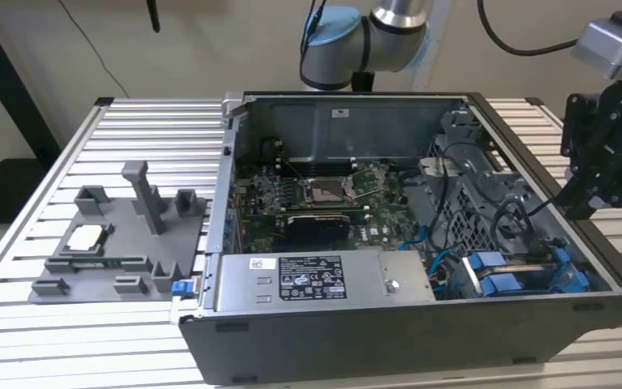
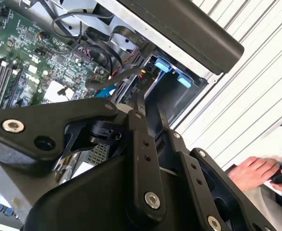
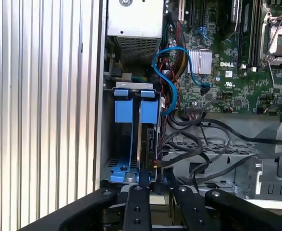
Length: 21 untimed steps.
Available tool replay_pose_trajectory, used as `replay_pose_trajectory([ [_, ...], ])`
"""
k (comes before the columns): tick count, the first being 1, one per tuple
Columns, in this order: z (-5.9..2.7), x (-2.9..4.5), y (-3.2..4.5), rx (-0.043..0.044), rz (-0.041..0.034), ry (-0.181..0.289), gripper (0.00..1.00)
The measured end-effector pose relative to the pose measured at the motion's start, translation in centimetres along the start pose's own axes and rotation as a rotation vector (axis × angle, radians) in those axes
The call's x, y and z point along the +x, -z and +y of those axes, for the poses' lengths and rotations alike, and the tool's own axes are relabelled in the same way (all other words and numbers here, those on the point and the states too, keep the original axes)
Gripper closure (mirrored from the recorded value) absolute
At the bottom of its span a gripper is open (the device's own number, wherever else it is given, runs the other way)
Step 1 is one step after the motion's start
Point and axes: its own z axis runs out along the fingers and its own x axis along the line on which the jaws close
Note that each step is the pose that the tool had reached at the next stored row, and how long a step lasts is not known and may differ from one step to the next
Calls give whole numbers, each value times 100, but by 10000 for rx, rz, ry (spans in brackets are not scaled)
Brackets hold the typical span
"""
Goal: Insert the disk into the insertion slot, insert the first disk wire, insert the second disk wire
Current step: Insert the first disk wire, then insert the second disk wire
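The disk (image 3: 146, 142) stands edge-on in its blue carrier, seated in the insertion slot (image 3: 123, 113) beside the case wall. In the exterior view the slot's blue rails (image 1: 511, 274) sit at the case's near corner on the exterior view's right. My gripper (image 3: 153, 182) hovers over the disk's end, its fingers (image 3: 136, 204) drawn close together on what looks like a dark wire connector (image 3: 155, 167) with a red and yellow tip. The exterior view has the gripper (image 1: 573, 207) above the case's side wall on that view's right. The second wrist view has the blue tabs (image 2: 163, 66) beyond the gripper's fingers.
Loose black wires (image 3: 198, 144) and a blue cable (image 3: 179, 67) crowd the space next to the slot. A grey power-supply box (image 1: 322, 279) lies at the case front. On the exterior view's left stands a grey fixture tray (image 1: 117, 243). A person's hand (image 2: 256, 171) rests off the table.
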Motion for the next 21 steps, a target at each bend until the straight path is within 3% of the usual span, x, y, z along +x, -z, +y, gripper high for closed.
replay_pose_trajectory([
  [14, -3, -1, 7, -1, 3, 63, 73],
  [21, -78, 2, 6, -2, 2, 80, 73],
])
